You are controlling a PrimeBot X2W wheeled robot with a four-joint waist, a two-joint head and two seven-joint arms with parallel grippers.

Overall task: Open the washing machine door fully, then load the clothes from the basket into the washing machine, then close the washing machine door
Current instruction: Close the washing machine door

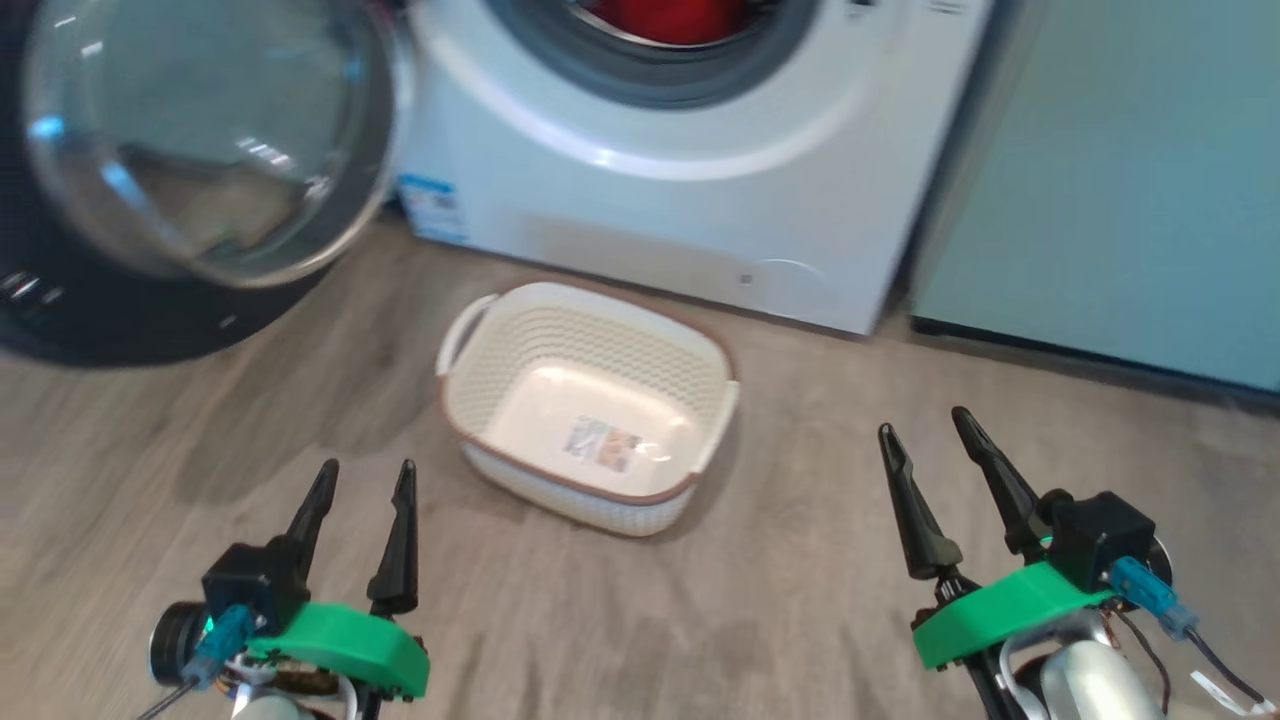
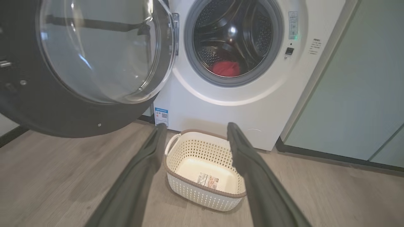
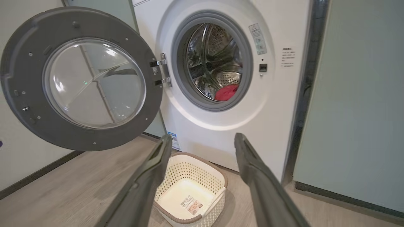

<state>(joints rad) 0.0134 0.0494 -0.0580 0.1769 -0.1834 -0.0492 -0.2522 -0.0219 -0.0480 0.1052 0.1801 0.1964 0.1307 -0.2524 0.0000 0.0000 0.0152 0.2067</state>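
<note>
The white washing machine (image 1: 690, 200) stands ahead with its round black-rimmed door (image 1: 190, 140) swung wide open to the left. Red clothes (image 2: 225, 68) lie inside the steel drum (image 3: 217, 63), low at the front; the clothes (image 1: 670, 18) also show at the top of the head view. On the floor before the machine sits the cream basket (image 1: 590, 400), holding nothing but its label sticker. My left gripper (image 1: 365, 482) hovers open at the lower left and my right gripper (image 1: 925, 425) open at the lower right, both apart from the basket and holding nothing.
Pale green cabinets (image 1: 1120, 180) stand right of the machine. A dark skirting board (image 3: 38, 176) runs along the wall on the left. Grey wood-look floor (image 1: 700, 620) lies around the basket and between my grippers.
</note>
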